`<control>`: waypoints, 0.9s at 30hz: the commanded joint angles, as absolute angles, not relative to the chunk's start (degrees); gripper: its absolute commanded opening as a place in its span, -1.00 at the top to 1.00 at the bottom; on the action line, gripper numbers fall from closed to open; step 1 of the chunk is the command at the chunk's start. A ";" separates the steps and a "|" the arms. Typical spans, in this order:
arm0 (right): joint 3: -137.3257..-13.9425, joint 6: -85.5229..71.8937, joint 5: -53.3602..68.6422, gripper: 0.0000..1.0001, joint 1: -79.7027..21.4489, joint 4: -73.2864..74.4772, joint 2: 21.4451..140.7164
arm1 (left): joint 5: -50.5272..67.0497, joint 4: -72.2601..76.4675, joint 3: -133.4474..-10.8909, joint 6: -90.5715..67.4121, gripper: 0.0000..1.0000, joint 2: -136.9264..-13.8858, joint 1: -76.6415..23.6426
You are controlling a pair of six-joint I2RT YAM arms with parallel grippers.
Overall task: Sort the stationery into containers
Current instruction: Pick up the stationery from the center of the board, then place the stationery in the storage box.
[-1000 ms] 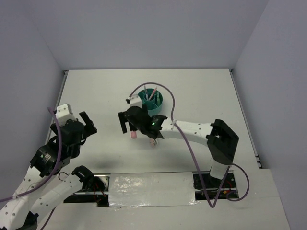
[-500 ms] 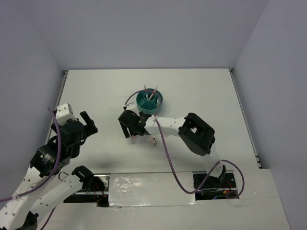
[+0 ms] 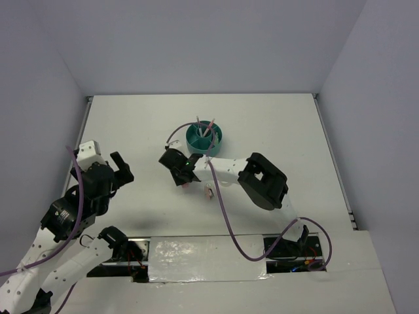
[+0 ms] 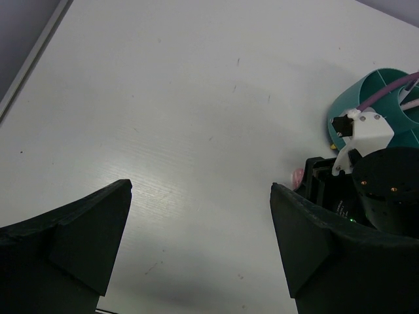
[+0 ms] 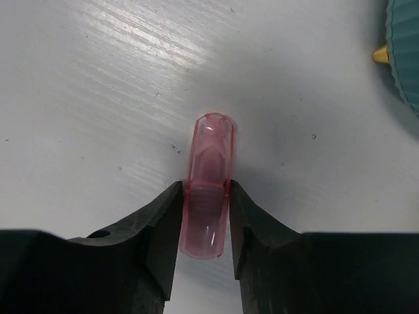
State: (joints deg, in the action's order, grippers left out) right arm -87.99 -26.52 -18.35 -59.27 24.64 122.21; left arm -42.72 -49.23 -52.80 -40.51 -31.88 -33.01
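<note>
A translucent pink capsule [image 5: 211,147] lies on the white table, and my right gripper [image 5: 207,196] is shut on it, one finger pressed to each side. From above, the right gripper [image 3: 182,173] sits just left of and below the teal organiser [image 3: 204,139], with the capsule's pink end [image 3: 186,186] showing beneath it. A pink pen [image 3: 209,128] and a grey pen [image 3: 199,124] stand in the organiser. A pink-white clip [image 3: 209,192] lies on the table to the capsule's right. My left gripper [image 4: 200,190] hangs open over bare table at the left, holding nothing.
A small yellowish piece [image 5: 380,55] lies against the organiser wall [image 5: 407,59]. The right arm's elbow [image 3: 262,180] and purple cable [image 3: 222,203] cross the middle of the table. Grey walls enclose the far and side edges.
My right gripper has come down around the pink capsule and closed on it, while the arm's elbow folded in leftward. The left arm has not moved.
</note>
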 commanded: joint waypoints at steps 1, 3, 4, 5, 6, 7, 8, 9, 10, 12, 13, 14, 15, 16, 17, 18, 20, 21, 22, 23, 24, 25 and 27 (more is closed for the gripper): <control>-85.26 -25.67 -13.01 0.24 -60.38 27.86 123.31 | -42.45 -46.93 -53.61 -39.20 -0.99 -31.20 -32.61; -85.17 -24.96 -11.26 0.84 -60.38 28.04 123.40 | -42.36 -46.85 -53.53 -39.11 -0.99 -30.94 -32.61; -84.56 -24.35 -10.29 1.00 -60.38 27.60 123.05 | -42.36 -46.85 -53.53 -39.11 -0.99 -30.85 -32.61; -83.77 -23.82 -7.06 1.00 -60.47 25.16 122.44 | -42.36 -46.76 -53.44 -39.11 -0.99 -30.76 -32.61; -81.85 -23.21 -5.03 1.00 -60.29 23.22 121.56 | -42.45 -46.76 -53.44 -39.11 -0.99 -30.76 -32.61; -80.70 -21.81 -3.01 1.00 -60.29 21.20 120.60 | -42.36 -46.76 -53.44 -39.02 -0.99 -30.67 -32.61; -79.64 -21.27 -0.29 1.00 -60.29 17.09 118.15 | -42.36 -46.76 -53.52 -38.94 -0.99 -30.59 -32.61; -77.54 -20.66 1.56 1.00 -60.21 14.79 116.73 | -42.19 -46.58 -53.53 -38.94 -0.99 -30.50 -32.61; -76.21 -19.35 2.63 1.00 -60.21 12.59 115.24 | -41.93 -46.41 -53.35 -38.76 -0.99 -30.50 -32.61; -72.36 -18.72 3.69 1.00 -60.03 5.47 110.23 | -41.75 -46.23 -53.26 -38.50 -0.99 -30.41 -32.61; -71.03 -17.94 4.13 1.00 -59.59 3.27 108.56 | -41.57 -46.06 -53.26 -38.41 -0.99 -30.50 -32.61; -69.71 -17.49 4.30 1.00 -59.33 -0.84 105.41 | -41.49 -45.97 -53.26 -38.32 -0.99 -30.41 -32.61; -67.00 -17.40 4.39 1.00 -58.89 -3.58 103.81 | -41.48 -45.97 -53.35 -38.41 -0.99 -30.41 -32.61; -65.41 -16.88 4.92 1.00 -57.84 -5.78 102.23 | -41.40 -45.97 -53.26 -38.32 -0.99 -30.32 -32.61; -61.91 -16.79 5.36 1.00 -57.05 -10.50 98.65 | -41.40 -45.97 -53.26 -38.32 -0.99 -30.32 -32.61; -60.05 -16.96 5.54 1.00 -56.08 -13.07 96.79 | -41.31 -45.88 -53.17 -38.32 -0.99 -30.24 -32.61; -52.44 -17.31 5.89 1.00 -51.96 -22.11 92.66 | -41.05 -45.70 -53.17 -38.14 -0.99 -30.06 -32.61; -49.69 -18.10 7.02 1.00 -50.03 -26.24 88.55 | -40.96 -45.62 -53.09 -38.06 -0.99 -29.97 -32.61; -46.79 -18.63 6.86 1.00 -46.27 -34.02 86.59 | -40.87 -45.53 -53.00 -37.88 -0.99 -29.88 -32.61; -42.23 -18.98 6.33 1.00 -44.49 -37.32 85.01 | -40.52 -45.18 -52.91 -37.79 -0.99 -29.80 -32.61; -40.80 -18.29 5.98 1.00 -42.82 -40.05 82.99 | -40.34 -45.00 -52.82 -37.53 -0.99 -29.71 -32.61; -40.09 -17.50 5.89 1.00 -41.24 -42.78 82.62 | -40.17 -44.83 -52.82 -37.36 -0.99 -29.71 -32.61; -41.21 -13.91 6.50 1.00 -38.24 -43.06 83.31 | -39.64 -44.56 -52.82 -37.00 -0.99 -29.97 -32.52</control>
State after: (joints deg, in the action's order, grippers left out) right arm -41.36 -17.87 5.37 -40.10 -30.24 83.61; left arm -40.58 -47.40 -52.77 -38.92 -30.22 -32.86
